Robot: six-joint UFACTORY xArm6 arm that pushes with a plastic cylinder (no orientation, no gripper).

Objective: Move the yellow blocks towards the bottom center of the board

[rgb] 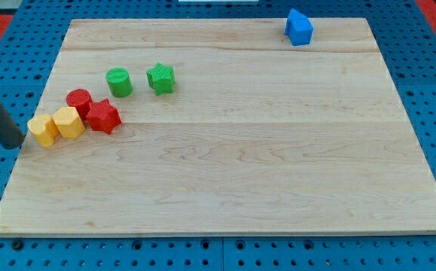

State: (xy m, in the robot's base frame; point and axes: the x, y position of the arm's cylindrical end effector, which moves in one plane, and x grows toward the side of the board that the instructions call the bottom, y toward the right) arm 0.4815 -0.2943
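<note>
Two yellow blocks sit side by side near the board's left edge: one [43,130] at the left and one [69,122] touching it on the right. My tip [14,143] is at the board's left edge, just left of the left yellow block and slightly lower, a small gap apart. The rod runs up and left out of view.
A red cylinder [78,100] and a red star [103,116] sit right next to the yellow blocks. A green cylinder [118,81] and a green star [160,78] lie above them. A blue block [299,27] is at the top right. The wooden board [278,165] lies on a blue pegboard.
</note>
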